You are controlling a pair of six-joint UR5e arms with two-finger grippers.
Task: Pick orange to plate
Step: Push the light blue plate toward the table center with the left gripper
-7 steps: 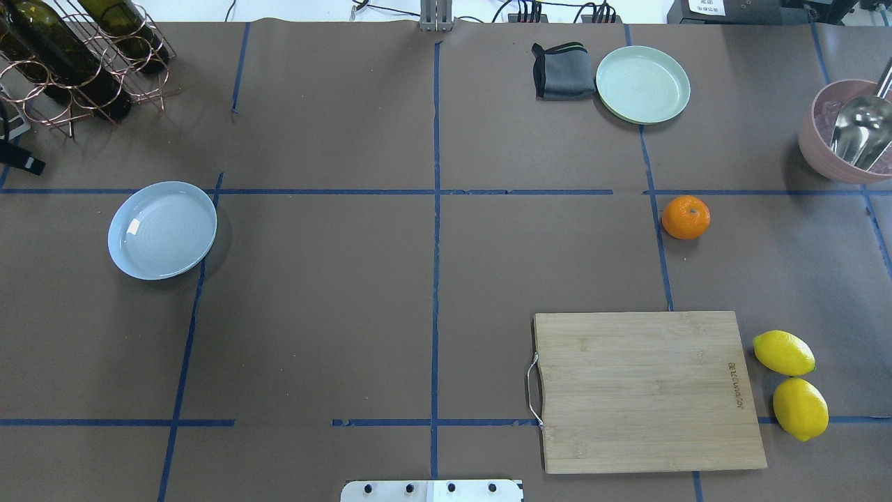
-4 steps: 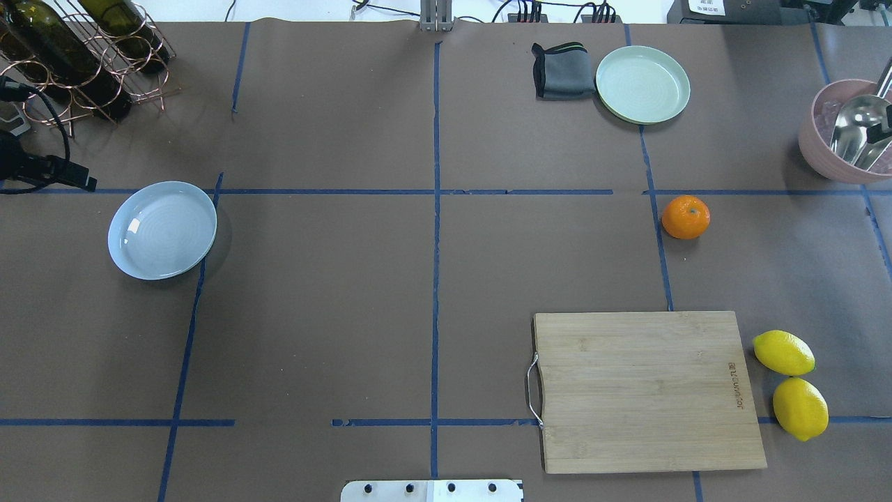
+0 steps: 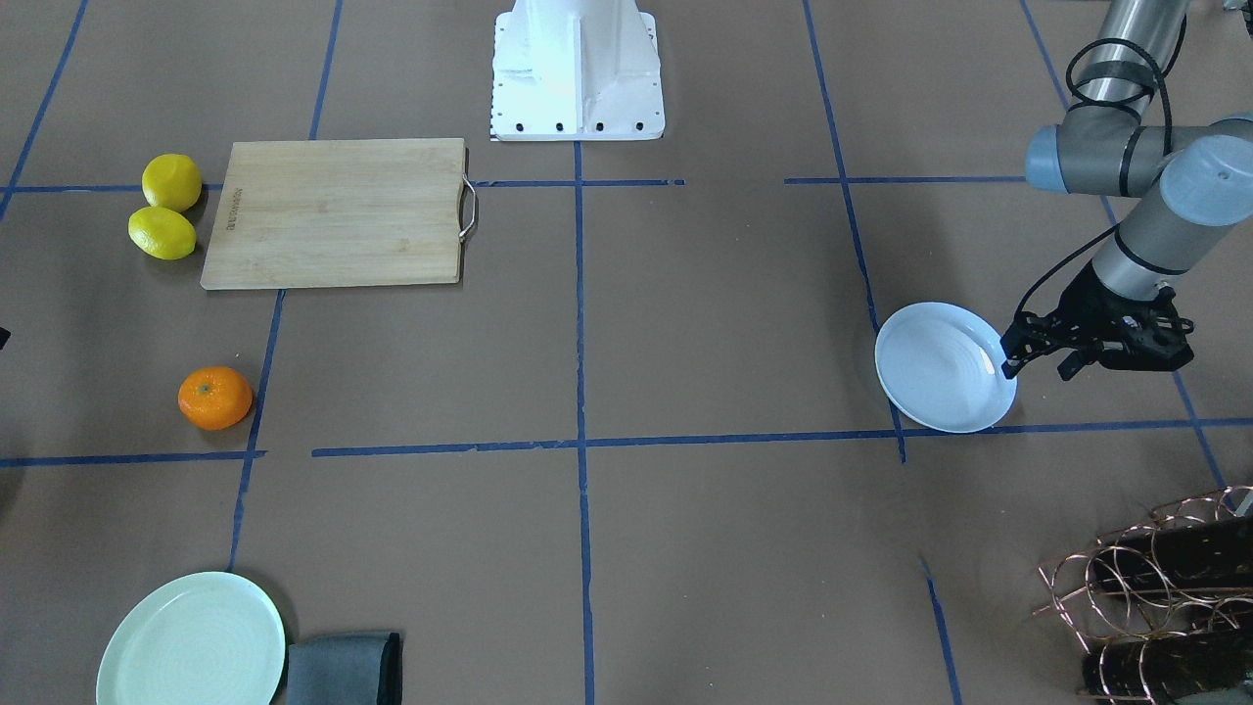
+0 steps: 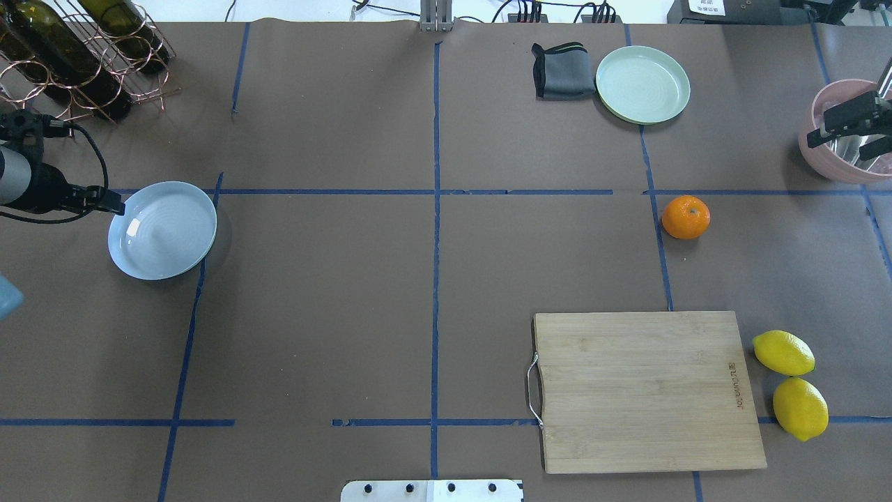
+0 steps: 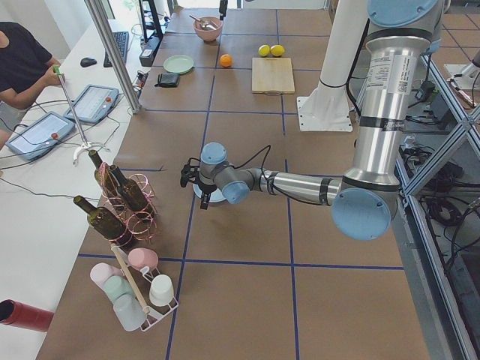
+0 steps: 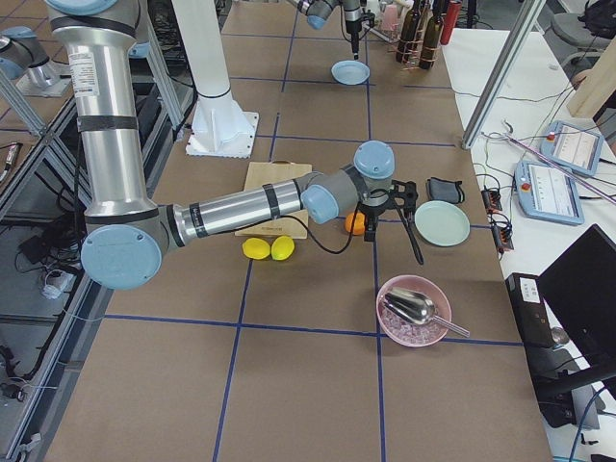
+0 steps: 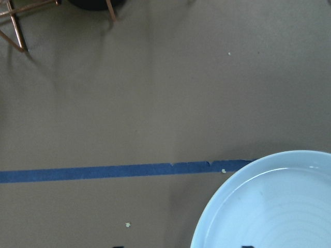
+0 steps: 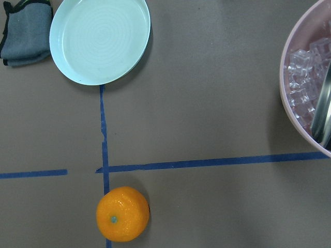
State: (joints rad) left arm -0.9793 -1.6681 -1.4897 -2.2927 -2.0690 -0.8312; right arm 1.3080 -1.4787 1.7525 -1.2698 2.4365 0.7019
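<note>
Standing at the bench, I see brown paper gridded with blue tape. The wooden cutting board is the biggest thing on it, lying near the robot's base on its right side. A copper wine rack with dark bottles sits in the far left corner. At the far right edge a pink bowl holds ice cubes and a metal scoop. The right hand hangs above that bowl with its fingers spread and nothing between them.

A mint-green plate lies at the far side, and a folded grey cloth touches its left edge. The plate, pale blue and bare, lies on the robot's left half. The left hand hovers at its outer rim, fingers spread and carrying nothing.

Two lemons lie together just beside the board's right end. The orange rests on the bench against a tape line, between the mint plate and the board, well apart from the plate.
</note>
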